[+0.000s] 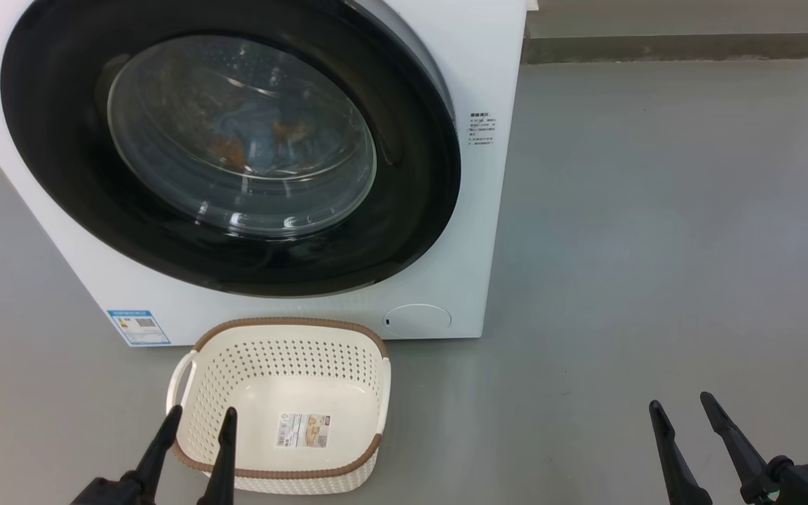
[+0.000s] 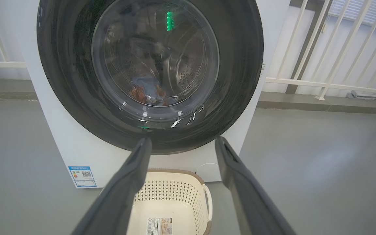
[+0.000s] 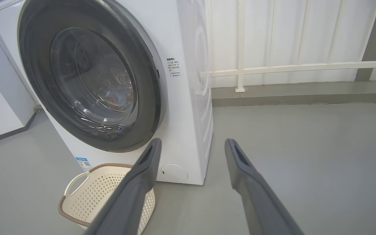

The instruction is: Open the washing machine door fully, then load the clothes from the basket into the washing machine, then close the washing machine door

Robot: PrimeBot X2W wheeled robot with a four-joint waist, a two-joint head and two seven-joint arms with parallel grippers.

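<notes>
On the grey floor [image 1: 621,245], the washing machine [image 1: 495,210] stands with the washing machine door [image 1: 404,182] shut against its front. Behind the door's glass window, the clothes [image 1: 264,137] lie in the drum. The basket [image 1: 285,351] sits just before the machine's lower front, its label sticker [image 1: 302,429] exposed. The left tool [image 1: 203,414] hovers over the basket's near rim, fingers wide, holding nothing. The right tool [image 1: 681,401] hangs over bare floor, fingers wide, holding nothing.
</notes>
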